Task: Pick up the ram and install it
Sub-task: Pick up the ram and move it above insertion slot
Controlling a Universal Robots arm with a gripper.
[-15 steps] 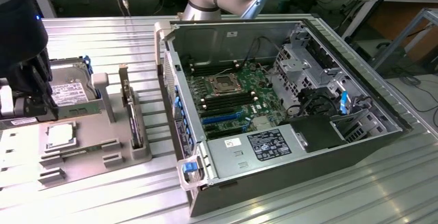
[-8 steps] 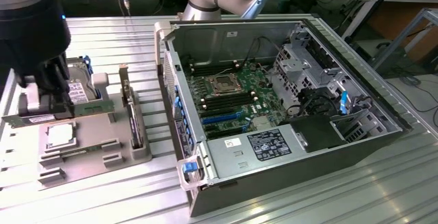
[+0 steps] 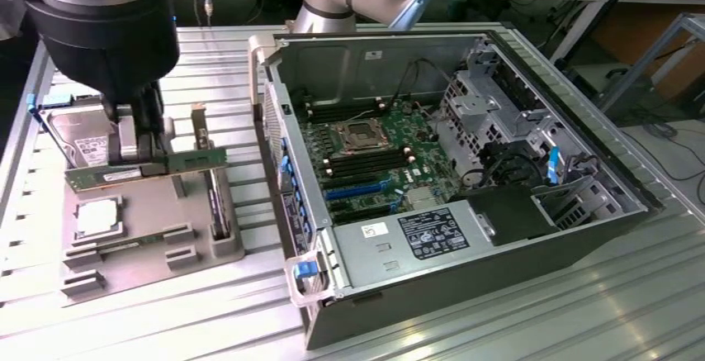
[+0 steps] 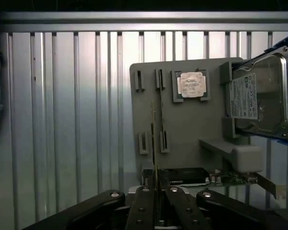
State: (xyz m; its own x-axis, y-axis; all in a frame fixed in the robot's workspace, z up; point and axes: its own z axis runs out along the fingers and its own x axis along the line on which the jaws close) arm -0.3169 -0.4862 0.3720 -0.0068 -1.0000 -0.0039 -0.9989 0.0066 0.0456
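Observation:
The ram (image 3: 149,167) is a long green stick held level above the grey holder tray (image 3: 121,254), clear of its slots. My gripper (image 3: 138,161) is shut on the ram's middle, one finger on each flat side. In the wrist view the ram (image 4: 156,158) shows edge-on as a thin line running out from between the fingers (image 4: 143,207). My gripper (image 4: 157,194) hangs over the tray (image 4: 187,129). The open computer case (image 3: 474,212) lies to the exterior view's right. Its motherboard (image 3: 380,159) has black memory slots (image 3: 358,164) beside the CPU socket (image 3: 361,135).
On the tray sit a silver CPU (image 3: 97,216) (image 4: 189,85), a hard drive (image 3: 79,142) (image 4: 261,96) and an upright expansion card (image 3: 210,183) (image 4: 230,178). The case wall (image 3: 270,113) rises between the tray and the motherboard. The slatted metal table (image 3: 198,320) extends around both.

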